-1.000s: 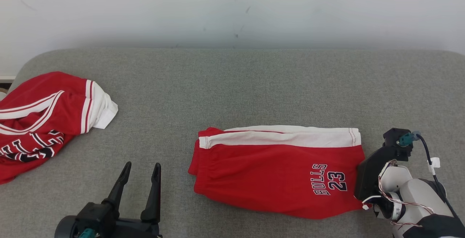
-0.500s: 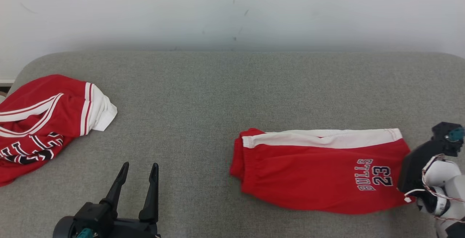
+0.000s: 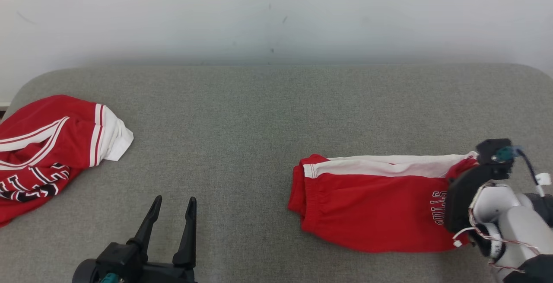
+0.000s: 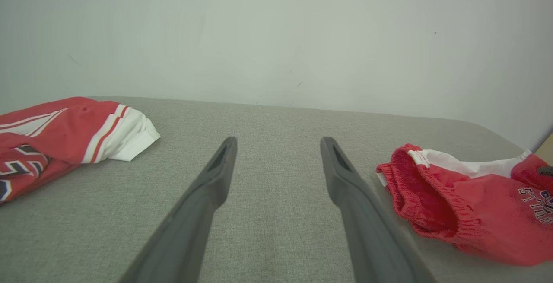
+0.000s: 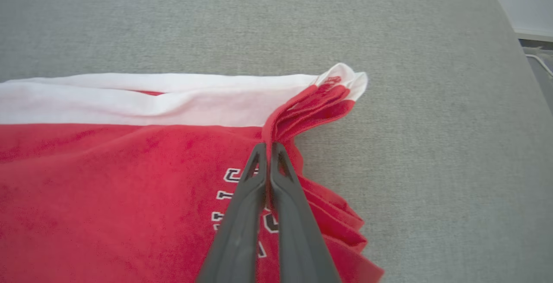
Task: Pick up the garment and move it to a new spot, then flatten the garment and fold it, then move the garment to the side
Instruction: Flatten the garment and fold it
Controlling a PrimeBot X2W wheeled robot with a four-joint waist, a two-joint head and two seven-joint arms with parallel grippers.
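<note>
Right tool: both dark fingers pressed together, clamped on the hem end of the folded red shorts with a white side band and dark-and-white lettering. In my right wrist view the hem layers bunch into a small fan of folds just beyond the fingertips, and the corner where the red cloth meets the white band is pulled up off the surface. The red shorts lie on the right half of the grey cloth-covered desk with rounded corners, towards its near edge. The elastic waistband end points to the middle of the desk, and the white band runs along the far side. The rest of the cloth lies flat apart from the gathered hem. In the head view the lettering is partly hidden behind the dark wrist housing and pale forearm of my right arm. Left tool: fingers spread wide, nothing between them, over bare grey cloth at the lower left of the head view. It does not touch the surface. It is well apart from the shorts. A crumpled red jersey with white-and-red trim and black-and-white lettering sits at the left edge of the desk, well apart from the shorts. A plain pale wall stands behind the desk.
</note>
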